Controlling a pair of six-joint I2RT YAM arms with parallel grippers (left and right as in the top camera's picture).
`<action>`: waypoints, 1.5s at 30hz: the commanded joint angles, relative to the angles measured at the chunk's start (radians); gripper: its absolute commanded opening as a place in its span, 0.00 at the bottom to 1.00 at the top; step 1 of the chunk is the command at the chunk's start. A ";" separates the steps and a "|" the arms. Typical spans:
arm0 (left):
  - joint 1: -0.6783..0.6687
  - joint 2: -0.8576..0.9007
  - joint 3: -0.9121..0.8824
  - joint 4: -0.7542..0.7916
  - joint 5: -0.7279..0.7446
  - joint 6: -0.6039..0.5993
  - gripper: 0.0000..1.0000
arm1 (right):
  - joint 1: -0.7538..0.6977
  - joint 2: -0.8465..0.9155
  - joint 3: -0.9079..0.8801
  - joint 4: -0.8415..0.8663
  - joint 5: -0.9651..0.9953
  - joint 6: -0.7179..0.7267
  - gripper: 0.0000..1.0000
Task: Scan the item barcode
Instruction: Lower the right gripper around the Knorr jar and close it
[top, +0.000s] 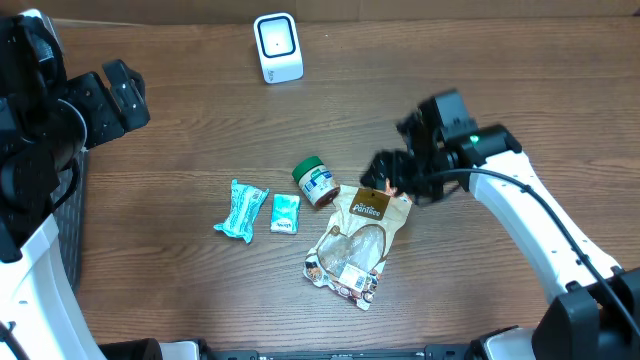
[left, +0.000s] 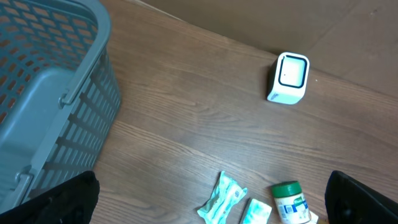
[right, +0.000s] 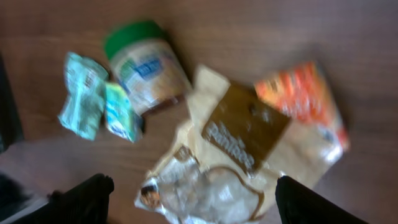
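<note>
since the right gripper hangs spread and empty by the top edge of the snack pouch, mid-table, it should pinch that edge squarely — crinkly film may slip — then lift toward the scanner.

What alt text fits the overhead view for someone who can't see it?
The right gripper, jaws open, is at the top edge of a beige snack pouch on a wooden table. Beside the pouch lie a green-lidded jar and two teal packets; a white scanner stands at the far edge.
</note>
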 joint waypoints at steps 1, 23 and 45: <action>0.005 0.003 0.007 0.002 -0.009 -0.010 1.00 | 0.076 0.083 0.223 -0.068 0.215 -0.062 0.85; 0.005 0.003 0.007 0.002 -0.009 -0.010 0.99 | 0.329 0.649 0.706 -0.174 0.391 -0.425 1.00; 0.005 0.003 0.007 0.002 -0.009 -0.010 1.00 | 0.342 0.724 0.692 -0.086 0.312 -0.417 0.75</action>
